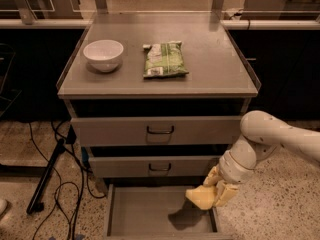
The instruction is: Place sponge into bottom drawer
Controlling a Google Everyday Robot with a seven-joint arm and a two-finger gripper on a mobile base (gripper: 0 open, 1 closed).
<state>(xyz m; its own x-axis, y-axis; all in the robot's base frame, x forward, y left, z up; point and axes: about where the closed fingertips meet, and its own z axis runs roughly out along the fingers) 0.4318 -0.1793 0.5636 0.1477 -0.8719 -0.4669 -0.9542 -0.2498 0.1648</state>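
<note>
While the bottom drawer (145, 215) stands pulled open, the gripper (219, 193) hangs over its right wall, fingers clamped on the sponge (201, 198) (shadow on the drawer floor beneath). Carried and nearly in position; lowering and release left

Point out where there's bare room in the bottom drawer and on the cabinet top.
Bottom drawer: floor bare from its left wall across the middle; the right side is crowded, where the end effector holds the sponge above the right wall. Cabinet top: bare right of the green packet to the edge; tight between packet and bowl.
</note>
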